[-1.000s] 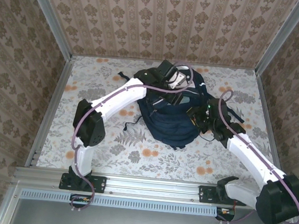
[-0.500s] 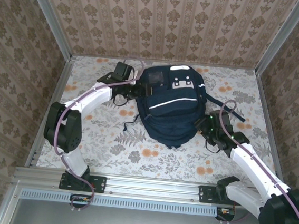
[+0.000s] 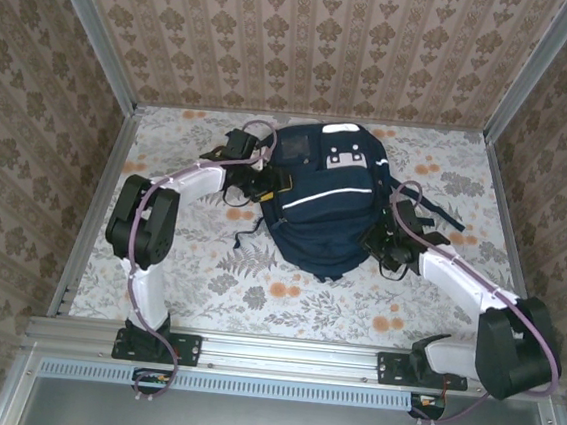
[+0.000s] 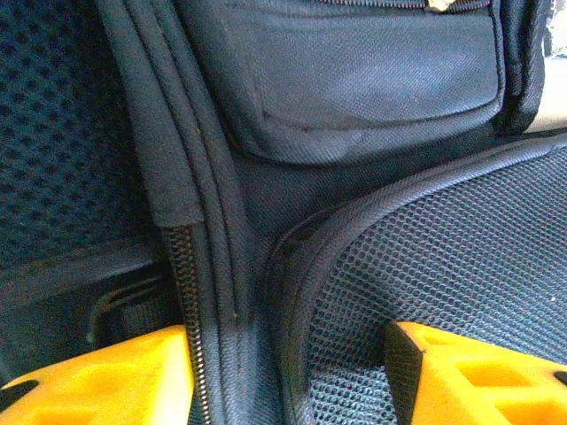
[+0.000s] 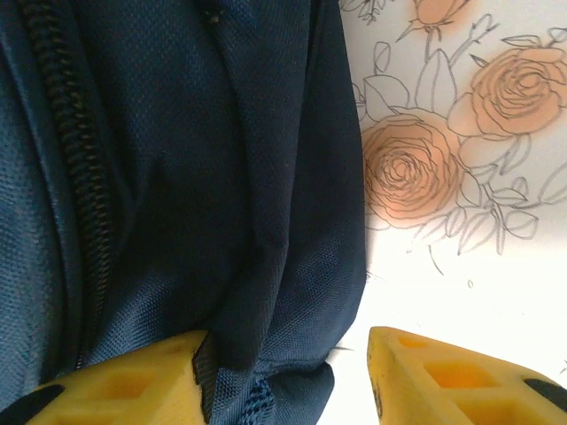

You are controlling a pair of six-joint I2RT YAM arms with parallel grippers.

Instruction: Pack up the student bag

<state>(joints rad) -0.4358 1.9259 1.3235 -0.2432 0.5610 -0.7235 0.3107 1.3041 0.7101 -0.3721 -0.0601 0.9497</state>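
Note:
The student bag [image 3: 325,201], a large navy backpack with white stripes, lies front side up in the middle of the floral table. My left gripper [image 3: 264,184] is pressed against its left side. In the left wrist view the gripper [image 4: 288,354] is open, its yellow fingers [image 4: 106,381] straddling a zipper, a piped seam and mesh of the bag [image 4: 354,88]. My right gripper [image 3: 381,244] sits at the bag's lower right edge. It [image 5: 288,354] is open too: one finger [image 5: 133,376] touches the navy fabric [image 5: 204,177], the other hangs over bare table.
Dark straps [image 3: 434,209] trail from the bag's right side and a thin strap [image 3: 246,234] from its left. The floral tabletop [image 3: 286,293] is walled on three sides by patterned panels. A metal rail [image 3: 289,359] runs along the near edge.
The bag's front was laid back flat in the first half second and has since stayed put. My left gripper left the bag's top, swung out left, then came in against its side. My right gripper edged up to its right edge.

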